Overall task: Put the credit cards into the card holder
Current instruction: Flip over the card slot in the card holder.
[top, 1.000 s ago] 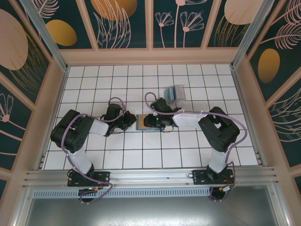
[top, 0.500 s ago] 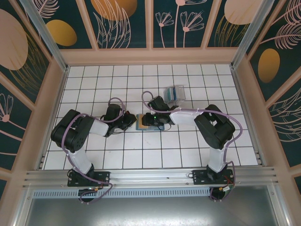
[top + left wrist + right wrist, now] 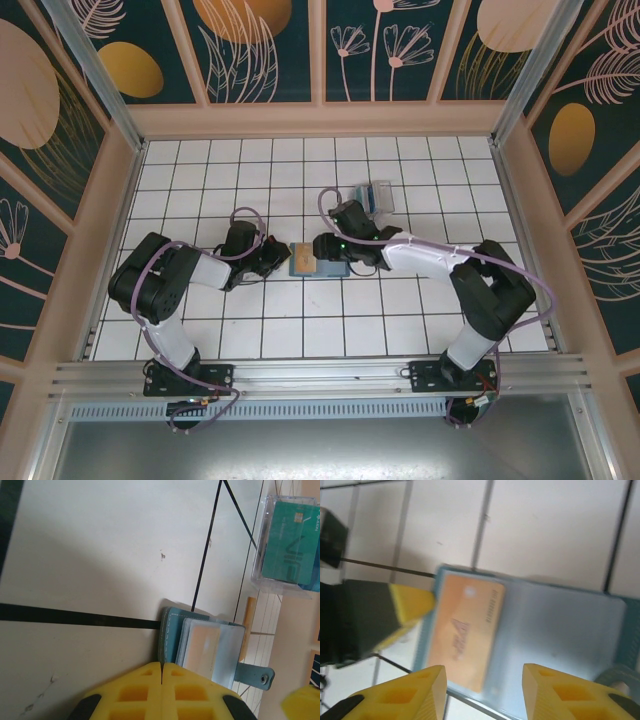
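My right gripper [image 3: 484, 672] hovers, fingers apart, above the tan-orange credit card [image 3: 465, 630] lying on the open blue-grey bi-fold card holder [image 3: 560, 630], in the middle of the table [image 3: 200, 200]. The left gripper [image 3: 161, 666], fingers together, sits at the holder's edge. I fear a careless push skids the holder and the card misses its pocket.

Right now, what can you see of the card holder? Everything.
The card holder lies open and flat on the white tiled table, pale blue-grey inner face up, soft and leather-like with a stitched edge. A tan-orange card sits on the half nearer the left hand, seemingly under a clear sleeve. A strap tab with a snap sticks out of one edge. The left hand, shut, meets its edge; the right hand hovers open above it.
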